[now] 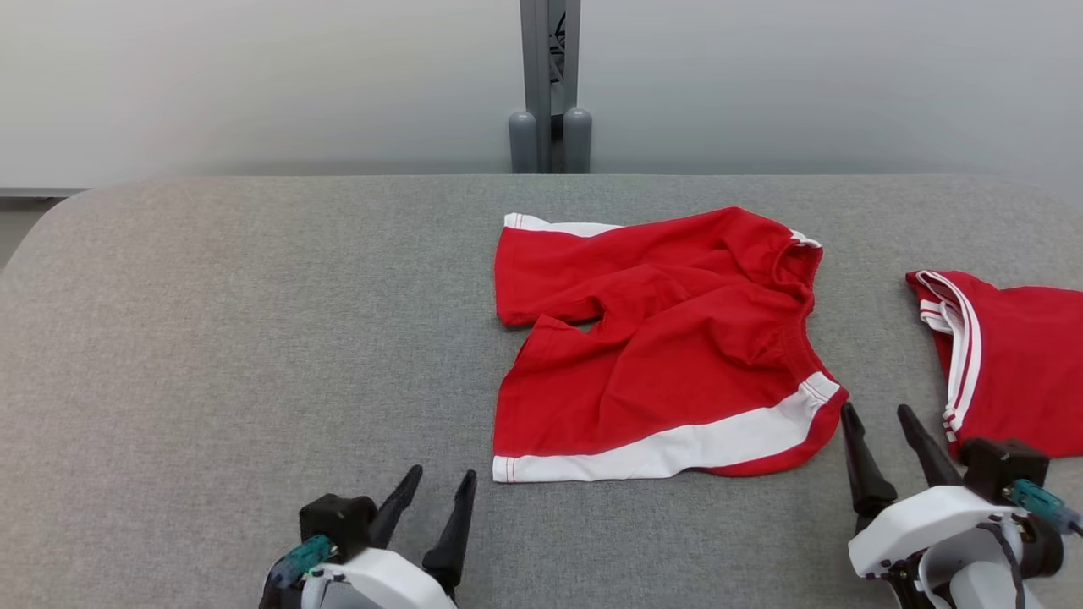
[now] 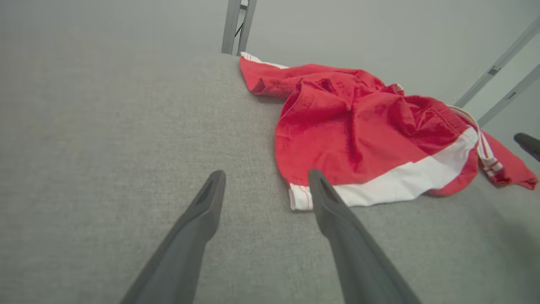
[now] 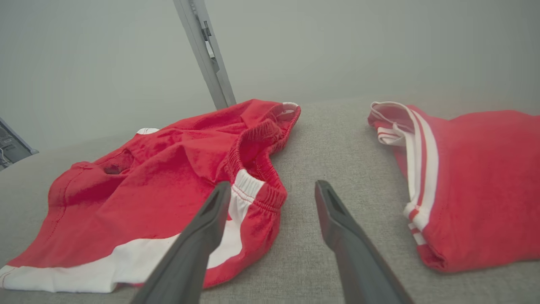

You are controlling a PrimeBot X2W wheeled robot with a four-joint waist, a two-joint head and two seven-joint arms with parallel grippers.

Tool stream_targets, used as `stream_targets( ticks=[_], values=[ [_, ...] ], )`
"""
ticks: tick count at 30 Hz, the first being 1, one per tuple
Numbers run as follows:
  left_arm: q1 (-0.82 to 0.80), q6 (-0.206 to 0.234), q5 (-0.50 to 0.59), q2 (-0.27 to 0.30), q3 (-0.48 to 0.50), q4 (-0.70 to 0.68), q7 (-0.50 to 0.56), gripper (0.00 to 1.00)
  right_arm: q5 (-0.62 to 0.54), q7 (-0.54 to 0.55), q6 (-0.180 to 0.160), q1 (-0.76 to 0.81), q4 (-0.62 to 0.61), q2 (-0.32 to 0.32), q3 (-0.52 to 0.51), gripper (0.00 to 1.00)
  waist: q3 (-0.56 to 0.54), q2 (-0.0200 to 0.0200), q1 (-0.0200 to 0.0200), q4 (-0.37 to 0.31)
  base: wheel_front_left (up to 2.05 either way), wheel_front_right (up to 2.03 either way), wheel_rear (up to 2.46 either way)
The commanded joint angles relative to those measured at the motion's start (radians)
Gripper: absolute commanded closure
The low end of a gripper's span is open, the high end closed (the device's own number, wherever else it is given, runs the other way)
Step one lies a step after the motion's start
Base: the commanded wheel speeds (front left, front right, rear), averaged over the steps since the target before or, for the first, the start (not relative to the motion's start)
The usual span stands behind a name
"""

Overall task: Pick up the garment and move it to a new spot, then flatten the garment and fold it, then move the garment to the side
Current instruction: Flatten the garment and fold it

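**Both arms poised, shorts crumpled mid-surface**

The red shorts (image 1: 668, 355) lie rumpled at the middle of the grey surface (image 1: 254, 338), white side stripe along the near edge and elastic waistband turned to the right. The left fingers (image 1: 457, 520) are spread wide and empty, near the shorts' near-left hem corner. The right fingers (image 1: 861, 461) are spread wide too, holding nothing, tips just beside the waistband's near corner. A second red garment (image 1: 1015, 355), folded, sits apart at the right edge.
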Motion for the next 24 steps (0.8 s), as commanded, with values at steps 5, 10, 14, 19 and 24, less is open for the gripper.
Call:
stream_targets(
  ticks=[5,10,14,19,24],
  values=[
    [-0.067,-0.006,-0.016,0.004,-0.025,0.076,-0.006,0.0,0.057,0.001,0.001,-0.063,0.093,-0.008,0.026,0.0,0.01,-0.0001,0.0,0.023,0.0,0.0,0.0],
    [-0.094,-0.005,-0.02,0.004,-0.024,0.071,-0.008,0.0,0.099,0.0,0.001,-0.116,0.16,-0.017,0.068,0.0,0.022,-0.0001,0.0,0.053,0.0,0.0,0.0],
    [-0.085,-0.003,-0.015,0.004,-0.025,0.056,-0.007,0.0,0.117,0.0,0.001,-0.149,0.214,-0.022,0.095,0.0,0.026,-0.0001,0.0,0.071,0.0,0.0,0.0],
    [-0.08,0.001,-0.005,0.004,-0.016,0.038,-0.007,0.0,0.131,0.0,0.001,-0.182,0.267,-0.02,0.093,0.0,0.033,-0.0001,0.0,0.082,0.0,0.0,0.0],
    [-0.086,0.005,0.004,0.004,-0.013,0.028,-0.007,0.0,0.156,0.0,0.001,-0.207,0.297,-0.018,0.093,0.93,0.043,-0.0001,0.0,0.084,0.0,0.0,0.0]
  ],
)
